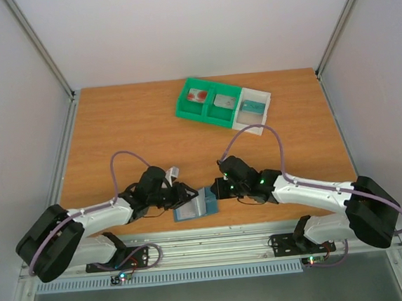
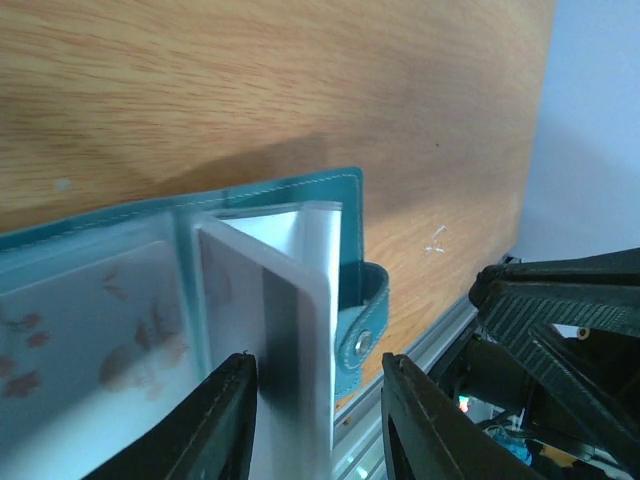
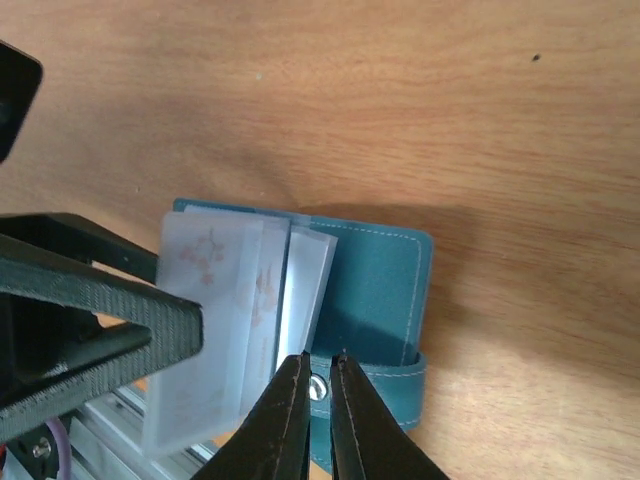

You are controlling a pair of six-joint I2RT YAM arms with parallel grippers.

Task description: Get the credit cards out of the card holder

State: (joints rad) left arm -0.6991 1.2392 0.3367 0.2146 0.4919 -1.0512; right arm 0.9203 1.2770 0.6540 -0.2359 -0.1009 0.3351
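Note:
The blue-grey card holder [image 1: 192, 209] lies open near the table's front edge, between my two grippers. Its translucent sleeves [image 3: 215, 300] are fanned up. My left gripper [image 1: 184, 194] is open, and its jaws straddle the free edge of one upright sleeve [image 2: 290, 300] beside the cover [image 2: 340, 215]. My right gripper [image 3: 320, 358] is almost shut, its tips over the snap strap [image 3: 380, 385] of the holder [image 3: 380, 290]. The white card with red marks [image 1: 197, 95], the grey card [image 1: 223, 100] and the teal card [image 1: 252, 107] lie in tray compartments at the back.
A green tray [image 1: 183, 110] with two compartments and an adjoining white compartment [image 1: 263, 99] stand at the back centre of the wooden table. A metal rail [image 1: 216, 244] runs along the near edge, just in front of the holder. The two grippers are close together.

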